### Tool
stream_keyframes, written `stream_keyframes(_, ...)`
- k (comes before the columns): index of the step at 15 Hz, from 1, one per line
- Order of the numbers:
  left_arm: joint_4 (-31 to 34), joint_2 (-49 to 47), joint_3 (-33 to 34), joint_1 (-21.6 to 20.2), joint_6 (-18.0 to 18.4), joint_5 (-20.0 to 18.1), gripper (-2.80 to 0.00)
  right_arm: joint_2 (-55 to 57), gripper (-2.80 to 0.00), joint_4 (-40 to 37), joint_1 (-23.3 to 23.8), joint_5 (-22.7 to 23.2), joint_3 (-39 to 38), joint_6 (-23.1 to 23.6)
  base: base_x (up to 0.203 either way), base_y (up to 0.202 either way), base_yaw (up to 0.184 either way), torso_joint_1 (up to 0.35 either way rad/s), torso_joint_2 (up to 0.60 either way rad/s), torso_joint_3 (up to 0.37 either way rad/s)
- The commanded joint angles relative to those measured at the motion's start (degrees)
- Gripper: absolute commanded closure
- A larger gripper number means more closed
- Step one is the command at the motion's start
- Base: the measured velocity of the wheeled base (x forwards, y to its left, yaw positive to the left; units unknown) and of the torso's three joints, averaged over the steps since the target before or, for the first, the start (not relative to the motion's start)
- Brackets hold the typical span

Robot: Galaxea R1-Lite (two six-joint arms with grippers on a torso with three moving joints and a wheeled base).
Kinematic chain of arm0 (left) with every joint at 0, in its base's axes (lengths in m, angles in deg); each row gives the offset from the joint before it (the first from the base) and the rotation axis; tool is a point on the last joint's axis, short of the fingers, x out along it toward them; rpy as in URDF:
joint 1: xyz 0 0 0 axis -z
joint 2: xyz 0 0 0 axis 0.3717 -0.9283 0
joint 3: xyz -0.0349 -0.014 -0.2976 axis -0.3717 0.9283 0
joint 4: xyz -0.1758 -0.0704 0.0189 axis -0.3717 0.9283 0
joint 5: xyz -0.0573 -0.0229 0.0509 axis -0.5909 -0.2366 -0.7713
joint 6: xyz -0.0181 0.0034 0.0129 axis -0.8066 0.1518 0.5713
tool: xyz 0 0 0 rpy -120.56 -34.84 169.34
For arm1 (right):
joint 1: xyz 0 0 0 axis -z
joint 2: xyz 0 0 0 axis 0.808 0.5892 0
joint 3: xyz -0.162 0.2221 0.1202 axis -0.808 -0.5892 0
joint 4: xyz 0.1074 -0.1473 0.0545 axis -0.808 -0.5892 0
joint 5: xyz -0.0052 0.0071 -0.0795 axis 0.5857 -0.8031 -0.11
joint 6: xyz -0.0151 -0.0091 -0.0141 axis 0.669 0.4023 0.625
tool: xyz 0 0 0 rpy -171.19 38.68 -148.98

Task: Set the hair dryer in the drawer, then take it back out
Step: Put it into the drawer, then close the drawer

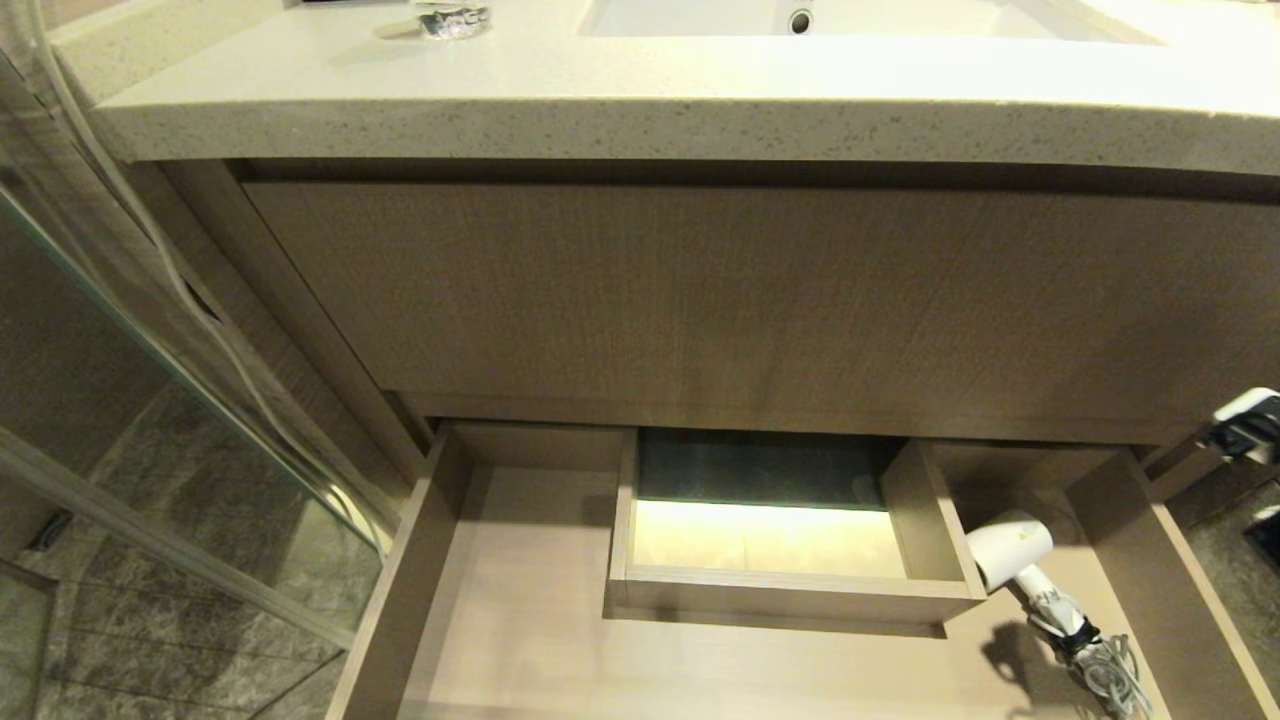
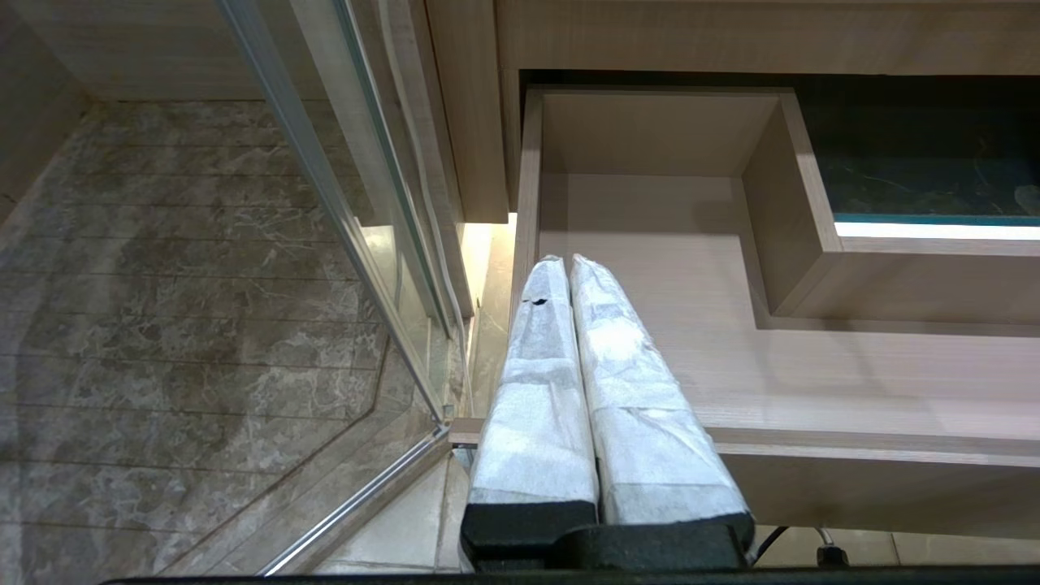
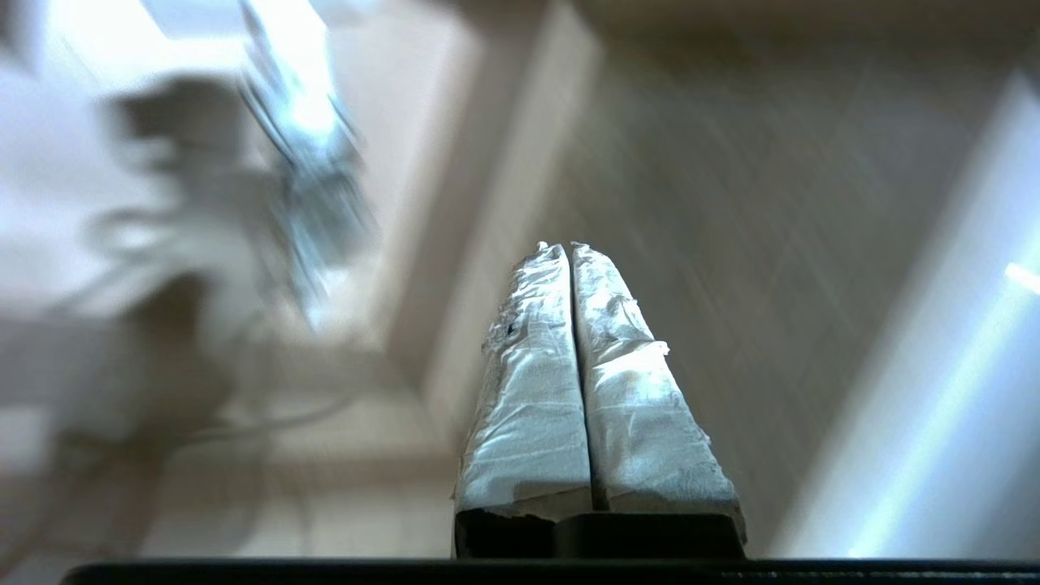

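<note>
The drawer (image 1: 520,600) stands pulled out under the vanity, its boxed cut-out (image 1: 790,590) in the middle. The white hair dryer (image 1: 1010,555) lies on the drawer floor in the right section, barrel against the cut-out's corner, handle and bundled cord (image 1: 1105,670) trailing toward the front. My right gripper (image 3: 566,245) is shut and holds nothing; its tip shows at the far right of the head view (image 1: 1245,420), above and right of the dryer. My left gripper (image 2: 566,260) is shut and empty, hovering over the drawer's (image 2: 691,357) front left corner, out of the head view.
A taller wood-grain front (image 1: 760,290) rises behind the drawer under the speckled countertop (image 1: 640,100) with its sink (image 1: 800,15). A glass shower door (image 2: 325,203) and marble floor (image 2: 162,325) lie close on the left. The right wrist view is smeared.
</note>
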Motion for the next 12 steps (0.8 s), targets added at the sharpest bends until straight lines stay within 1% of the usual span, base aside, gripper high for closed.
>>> stream_keyframes(1,0.0,0.0,0.0,0.0,0.0,0.0,0.00,-26.0,0.00,-15.0,3.6,-3.8,-6.4,2.4,0.000,0.000,0.000,0.000,0.00,0.000)
stream_keyframes(3,0.0,0.0,0.0,0.0,0.0,0.0,0.00,-33.5,0.00,-27.1,5.2,-7.3,-9.2,2.8,0.000,0.000,0.000,0.000,0.00,0.000)
stream_keyframes(4,0.0,0.0,0.0,0.0,0.0,0.0,0.00,-34.5,0.00,-30.6,5.7,-8.3,-10.2,2.5,0.000,0.000,0.000,0.000,0.00,0.000)
stream_keyframes(6,0.0,0.0,0.0,0.0,0.0,0.0,0.00,-31.0,0.00,-35.3,6.4,-9.8,-11.6,0.3,0.000,0.000,0.000,0.000,0.00,0.000)
stream_keyframes(8,0.0,0.0,0.0,0.0,0.0,0.0,0.00,-20.6,0.00,-38.1,7.0,-10.7,-12.2,-4.8,0.000,0.000,0.000,0.000,0.00,0.000)
stream_keyframes(9,0.0,0.0,0.0,0.0,0.0,0.0,0.00,-12.9,0.00,-38.6,7.2,-11.1,-12.2,-8.0,0.000,0.000,0.000,0.000,0.00,0.000)
stream_keyframes(10,0.0,0.0,0.0,0.0,0.0,0.0,0.00,-5.8,0.00,-38.4,7.6,-11.6,-12.0,-11.1,0.000,0.000,0.000,0.000,0.00,0.000)
stream_keyframes(12,0.0,0.0,0.0,0.0,0.0,0.0,0.00,4.7,0.00,-36.8,9.4,-13.4,-11.4,-16.3,0.000,0.000,0.000,0.000,0.00,0.000)
